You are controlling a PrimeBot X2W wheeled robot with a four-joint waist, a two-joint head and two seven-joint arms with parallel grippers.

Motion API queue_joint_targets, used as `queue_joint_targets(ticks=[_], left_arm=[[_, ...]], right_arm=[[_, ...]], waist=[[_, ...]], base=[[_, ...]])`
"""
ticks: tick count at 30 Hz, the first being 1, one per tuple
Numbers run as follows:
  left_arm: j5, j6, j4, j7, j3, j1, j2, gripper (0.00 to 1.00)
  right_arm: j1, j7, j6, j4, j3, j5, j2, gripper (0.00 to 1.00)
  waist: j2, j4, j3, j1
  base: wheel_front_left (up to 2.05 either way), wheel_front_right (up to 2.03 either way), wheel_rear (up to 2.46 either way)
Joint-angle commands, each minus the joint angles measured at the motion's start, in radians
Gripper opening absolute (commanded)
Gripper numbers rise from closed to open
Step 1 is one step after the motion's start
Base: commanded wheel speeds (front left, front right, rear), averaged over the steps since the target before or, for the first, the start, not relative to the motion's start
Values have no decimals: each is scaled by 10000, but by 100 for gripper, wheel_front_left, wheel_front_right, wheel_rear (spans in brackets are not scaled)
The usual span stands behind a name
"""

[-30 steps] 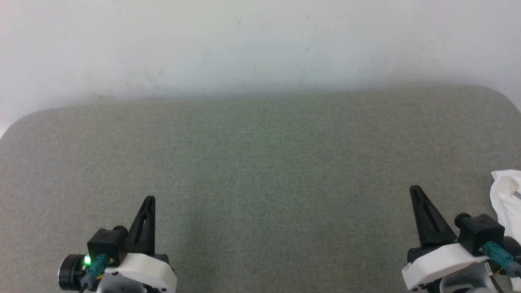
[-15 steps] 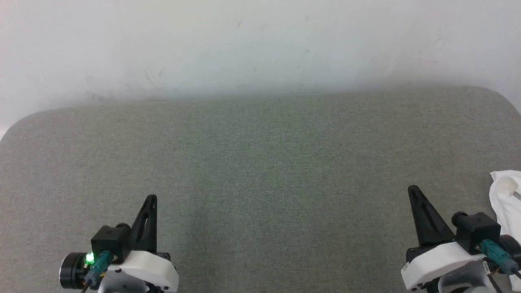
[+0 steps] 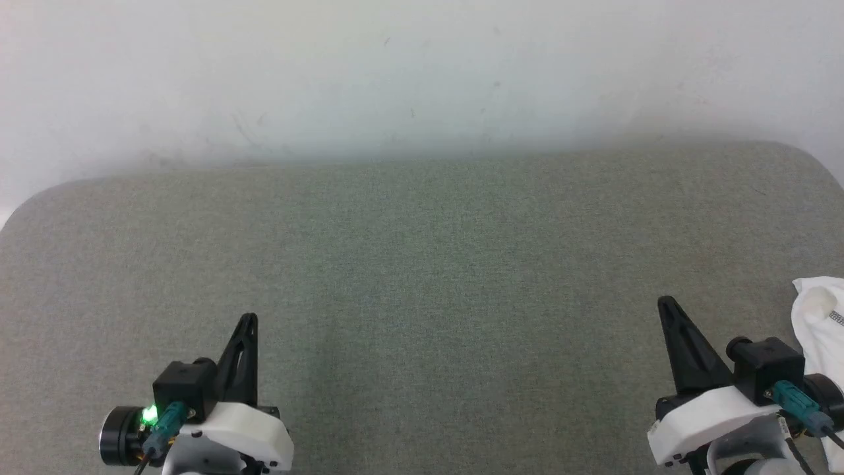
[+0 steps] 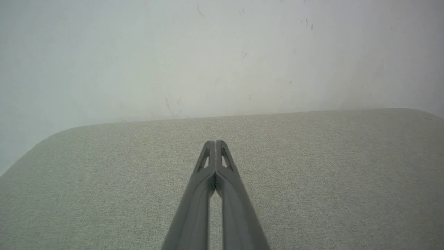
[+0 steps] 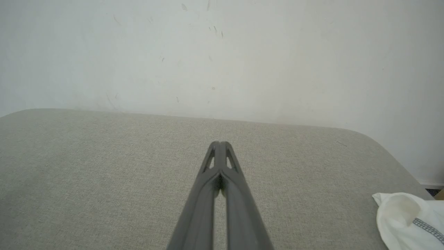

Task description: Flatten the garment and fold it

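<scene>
One bunched white edge of the garment (image 3: 819,316) shows at the surface's (image 3: 422,264) right margin, lying beside and to the right of the right fingers (image 3: 686,349). Left fingers (image 3: 239,363) are well apart from it, so the right arm is nearer. Both pairs are pressed together, holding nothing. The frame cuts off most of the garment, so I can't tell its long axis, sleeves or patch.

Left gripper (image 3: 248,320), right gripper (image 3: 665,303): jaws together.
</scene>
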Motion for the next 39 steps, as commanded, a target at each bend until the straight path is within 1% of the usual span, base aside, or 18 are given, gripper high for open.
queue_joint_targets(ticks=[1,39], left_arm=[[105,120,-87,62,-33,-101,-29,0],[478,492,-552,838,-195,-165,-187,0]], right_arm=[[-131,30,-12,19,9,-71,29,0],[-412,432,-17,68,83,-501,46,0]], waist=[[0,-1,-4,0],[0,-26,-111,0]], base=[[0,0,0],[0,0,0]])
